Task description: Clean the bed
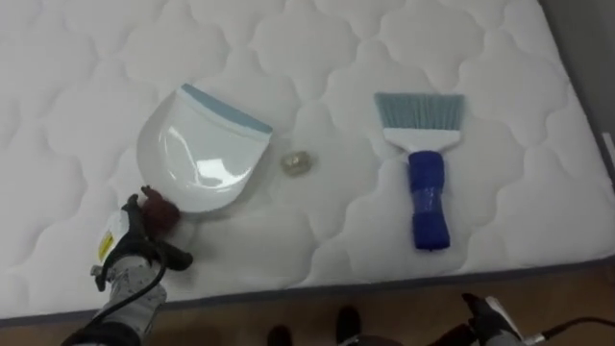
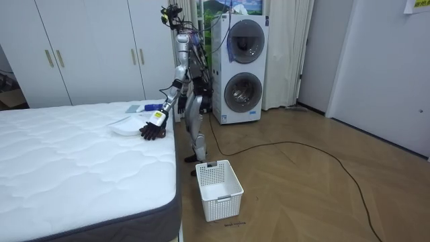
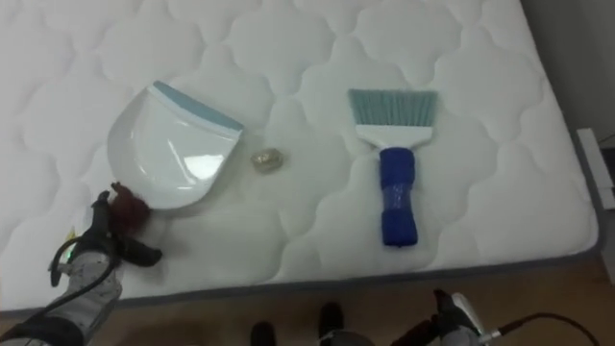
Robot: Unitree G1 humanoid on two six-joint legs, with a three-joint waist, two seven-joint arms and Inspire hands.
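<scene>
Bed (image 1: 77,86) not clean yet: scrap (image 1: 297,162) lies between dustpan (image 1: 202,149) and brush (image 1: 423,163). Left hand (image 1: 130,245) at dustpan handle (image 1: 159,210), thumb spread, not clamped. Right hand (image 1: 488,315) low, open. All sweeping left.

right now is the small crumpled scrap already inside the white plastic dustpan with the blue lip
No, the scrap lies on the white quilted mattress just outside the dustpan, beside its blue lip.
</scene>
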